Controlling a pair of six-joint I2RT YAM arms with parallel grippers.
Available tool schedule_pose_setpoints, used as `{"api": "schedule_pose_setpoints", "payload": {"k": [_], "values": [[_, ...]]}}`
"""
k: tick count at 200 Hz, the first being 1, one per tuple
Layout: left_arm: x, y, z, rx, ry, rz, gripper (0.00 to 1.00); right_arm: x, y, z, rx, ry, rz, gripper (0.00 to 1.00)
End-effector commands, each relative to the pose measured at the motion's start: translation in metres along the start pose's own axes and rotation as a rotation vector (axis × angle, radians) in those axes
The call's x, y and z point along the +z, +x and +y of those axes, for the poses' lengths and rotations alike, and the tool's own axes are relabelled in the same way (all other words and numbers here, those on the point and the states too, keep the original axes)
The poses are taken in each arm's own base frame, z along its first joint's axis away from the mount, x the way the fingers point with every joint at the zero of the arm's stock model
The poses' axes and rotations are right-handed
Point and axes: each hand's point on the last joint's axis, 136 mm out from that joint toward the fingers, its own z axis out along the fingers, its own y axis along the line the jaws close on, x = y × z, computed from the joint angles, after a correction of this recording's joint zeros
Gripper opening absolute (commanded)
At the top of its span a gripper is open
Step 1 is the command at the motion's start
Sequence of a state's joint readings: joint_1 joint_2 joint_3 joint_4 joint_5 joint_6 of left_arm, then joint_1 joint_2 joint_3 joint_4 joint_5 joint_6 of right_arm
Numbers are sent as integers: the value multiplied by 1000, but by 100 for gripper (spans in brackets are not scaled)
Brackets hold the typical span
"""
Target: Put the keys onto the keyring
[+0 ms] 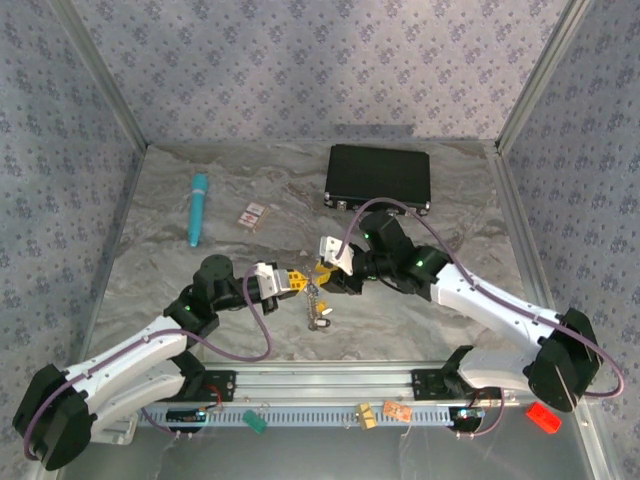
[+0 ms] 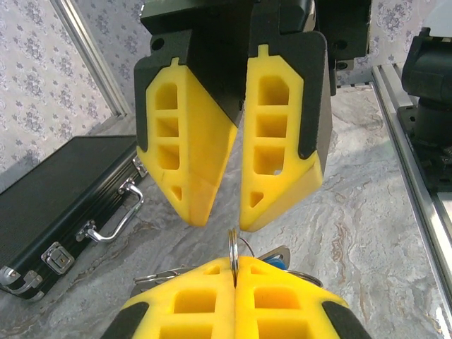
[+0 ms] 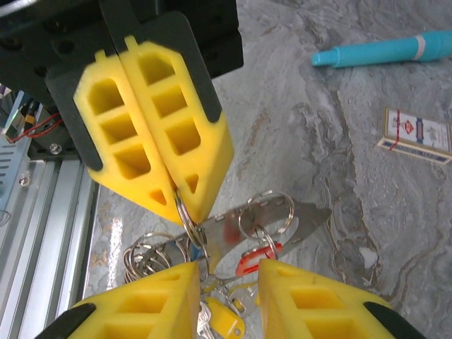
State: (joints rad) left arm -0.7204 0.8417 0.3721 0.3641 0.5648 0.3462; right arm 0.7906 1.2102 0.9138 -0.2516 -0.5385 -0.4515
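Note:
My left gripper [image 2: 235, 265] is shut on the keyring [image 2: 233, 248], a thin silvery ring standing edge-on between its yellow fingertips. From the ring hangs a bunch: a flat metal plate [image 3: 282, 219], smaller rings, a red tag [image 3: 256, 260] and yellow-headed keys [image 3: 227, 321]. A blue head [image 2: 277, 263] peeks out behind the left fingers. My right gripper [image 3: 227, 272] faces the left one, open, its fingertips just short of the ring. In the top view the left gripper [image 1: 296, 282] and the right gripper [image 1: 325, 268] meet above mid-table, with the keys [image 1: 318, 308] dangling below them.
A black case [image 1: 378, 176] with a metal handle lies at the back right. A teal pen [image 1: 197, 208] and a small pink-and-white card [image 1: 254, 214] lie at the back left. The arms' metal rail [image 1: 330, 385] runs along the near edge.

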Motion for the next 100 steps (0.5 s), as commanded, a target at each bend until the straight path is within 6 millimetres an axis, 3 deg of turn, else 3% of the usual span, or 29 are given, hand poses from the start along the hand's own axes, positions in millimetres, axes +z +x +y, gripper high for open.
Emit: {"api": "schedule_pose_setpoints", "payload": {"k": [1, 58, 100], "values": [[-1, -22, -2, 32, 21, -79, 0, 2, -11, 7, -17, -39, -43, 29], [0, -22, -2, 29, 24, -82, 0, 10, -16, 7, -28, -53, -58, 24], [1, -22, -3, 18, 27, -84, 0, 12, -17, 10, -40, -75, -62, 0]]}}
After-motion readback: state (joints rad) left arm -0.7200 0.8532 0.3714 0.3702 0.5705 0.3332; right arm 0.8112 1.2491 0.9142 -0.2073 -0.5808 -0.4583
